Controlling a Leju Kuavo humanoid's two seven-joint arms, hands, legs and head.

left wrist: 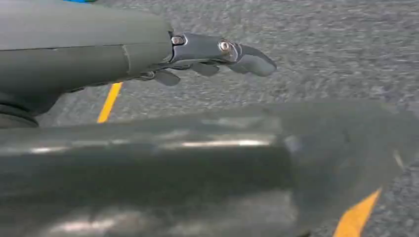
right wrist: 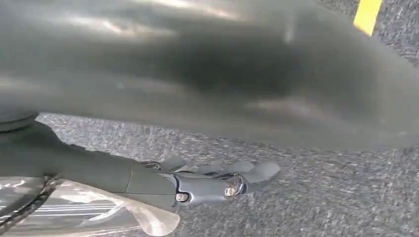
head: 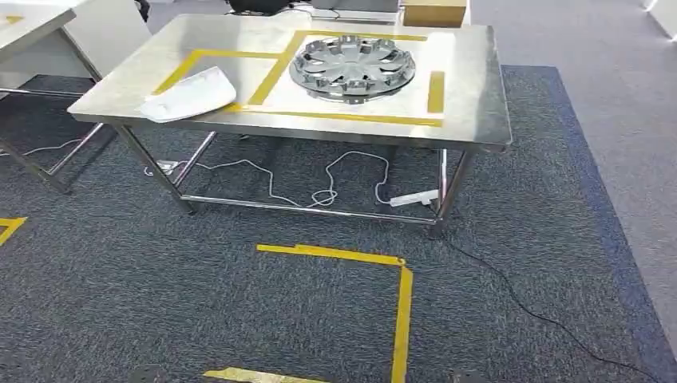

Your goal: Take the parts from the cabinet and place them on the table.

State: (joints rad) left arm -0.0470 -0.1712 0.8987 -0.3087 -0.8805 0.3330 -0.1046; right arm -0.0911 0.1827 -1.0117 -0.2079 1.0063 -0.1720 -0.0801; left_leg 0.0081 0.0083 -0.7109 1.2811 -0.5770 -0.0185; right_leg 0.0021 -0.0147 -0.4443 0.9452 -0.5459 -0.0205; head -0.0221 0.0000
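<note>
Hanging apart from hubcaps (head: 352, 68), left hand (left wrist: 207, 57), right hand (right wrist: 217, 182)

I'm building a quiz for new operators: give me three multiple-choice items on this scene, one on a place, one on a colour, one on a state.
1. Where does the hubcap lie?
A. on the carpet
B. on the steel table, inside a taped box
C. under the table

2. What colour is the tape on the carpet?
A. yellow
B. red
C. blue

3. How is the left hand?
A. holding the hubcap
B. resting on the table
C. holding nothing, fingers extended

Key: 1 B, the hubcap sits within the taped outline on the tabletop; 2 A, the floor strips are yellow; 3 C, the left wrist view shows bare fingers over carpet.
</note>
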